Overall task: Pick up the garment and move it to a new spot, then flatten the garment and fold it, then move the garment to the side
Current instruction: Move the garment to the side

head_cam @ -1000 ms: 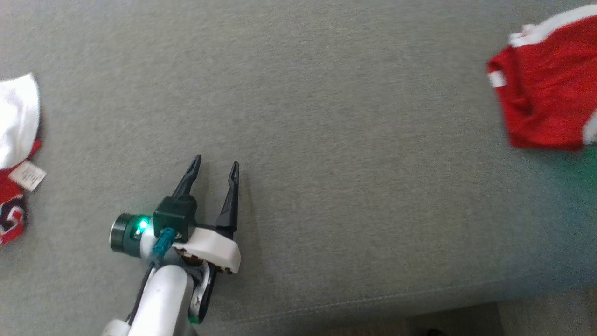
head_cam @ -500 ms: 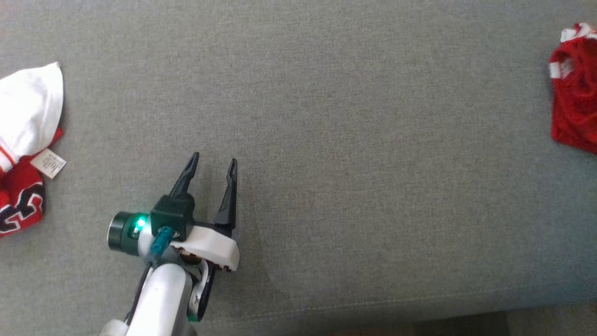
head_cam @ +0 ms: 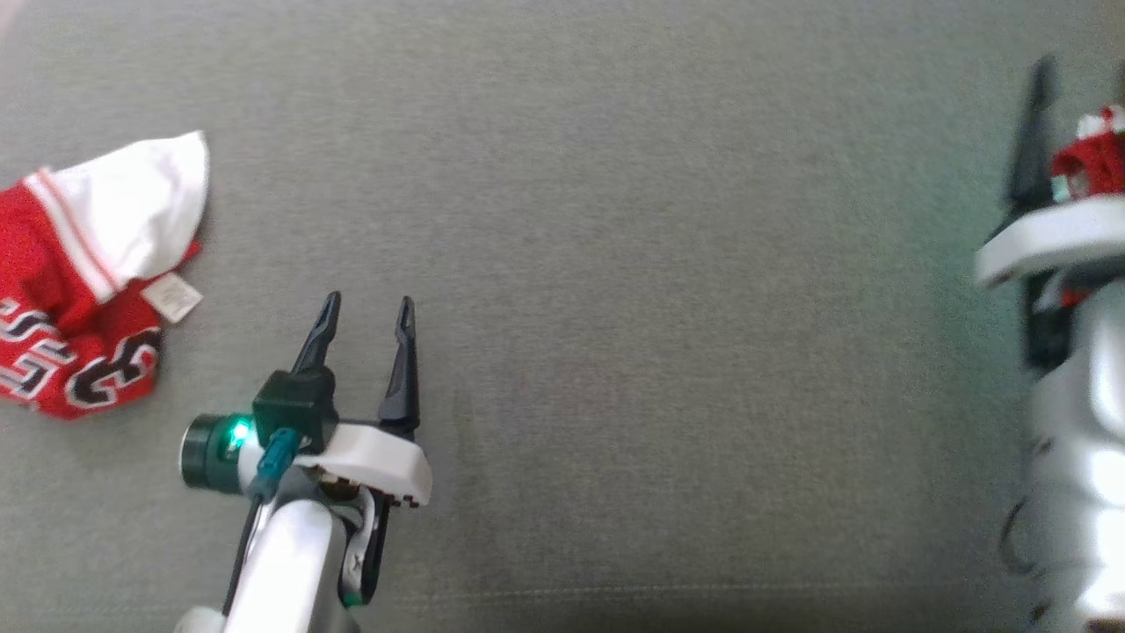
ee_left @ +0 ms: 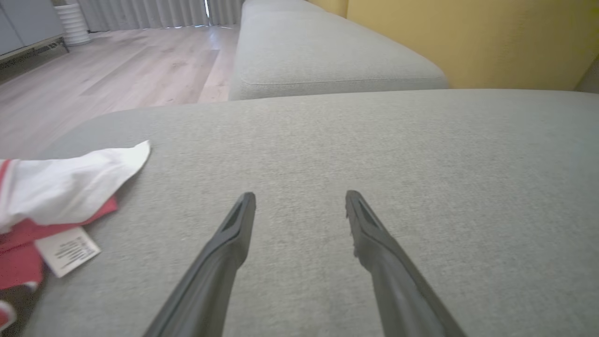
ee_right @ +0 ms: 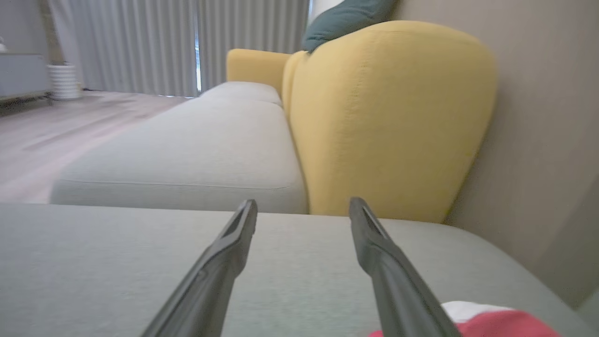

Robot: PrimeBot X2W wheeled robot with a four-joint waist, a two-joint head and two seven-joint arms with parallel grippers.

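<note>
A crumpled red and white garment (head_cam: 88,272) with black and white lettering and a small label lies at the far left of the grey sofa seat (head_cam: 659,264). It is also at the left edge of the left wrist view (ee_left: 70,182). My left gripper (head_cam: 367,306) hovers open and empty just right of it, seen from the wrist too (ee_left: 300,195). Another red and white garment (head_cam: 1090,163) lies at the far right, mostly hidden behind my right gripper (head_cam: 1083,75). The right gripper (ee_right: 303,202) is open, with that garment (ee_right: 491,323) low beside its right finger.
A yellow backrest (ee_right: 388,117) rises behind the seat, with a second grey seat cushion (ee_left: 327,61) beyond. Wooden floor (ee_left: 117,70) lies off the sofa's left end. The seat's front seam (head_cam: 659,593) runs along the bottom of the head view.
The camera has panned left, so both garments sit further right in the picture. My right gripper has come into view at the right edge, standing open over the right garment.
</note>
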